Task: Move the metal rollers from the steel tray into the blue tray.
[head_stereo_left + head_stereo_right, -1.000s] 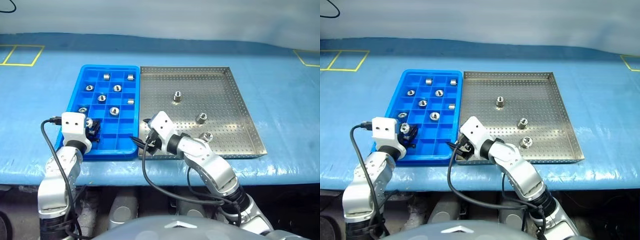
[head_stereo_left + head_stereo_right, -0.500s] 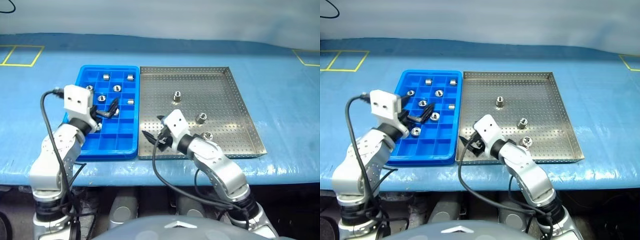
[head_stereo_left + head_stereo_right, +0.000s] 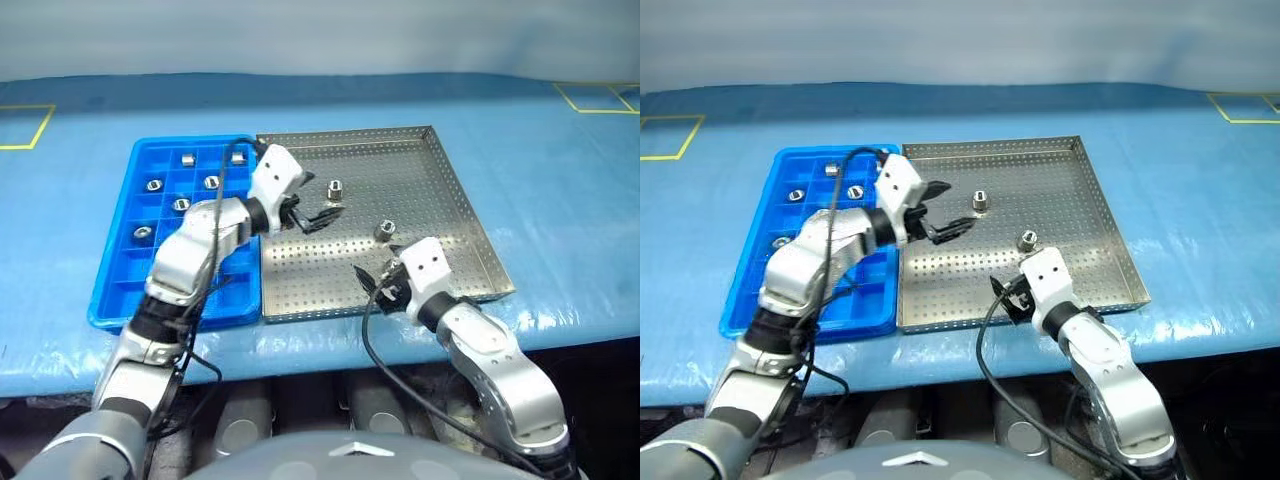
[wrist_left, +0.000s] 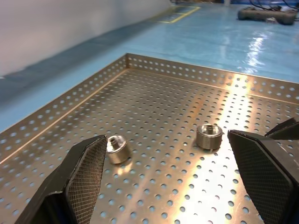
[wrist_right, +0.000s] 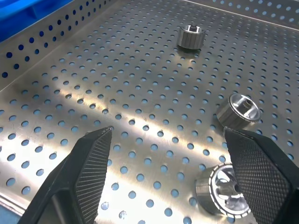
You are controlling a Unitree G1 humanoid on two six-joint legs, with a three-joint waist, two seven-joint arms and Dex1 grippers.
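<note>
The steel tray (image 3: 425, 185) lies in the middle, with the blue tray (image 3: 112, 296) against its left side. Several metal rollers (image 3: 181, 204) sit in the blue tray's compartments. On the steel tray one roller (image 3: 336, 187) stands toward the back and another (image 3: 383, 230) nearer the front. A third roller (image 5: 222, 189) lies close by my right gripper's fingers. My left gripper (image 3: 312, 213) hovers open over the steel tray's left part, just short of the back roller, holding nothing. My right gripper (image 3: 372, 276) is open and empty above the tray's front edge.
Both trays rest on a blue table cover (image 3: 540, 180) with free room to the right and behind. Yellow tape marks (image 3: 590, 95) lie at the far corners. The table's front edge runs just below the trays.
My left gripper opened, left a roller in the blue tray and swung right over the steel tray. My right gripper drew back to the right along the front edge. The camera turned right.
</note>
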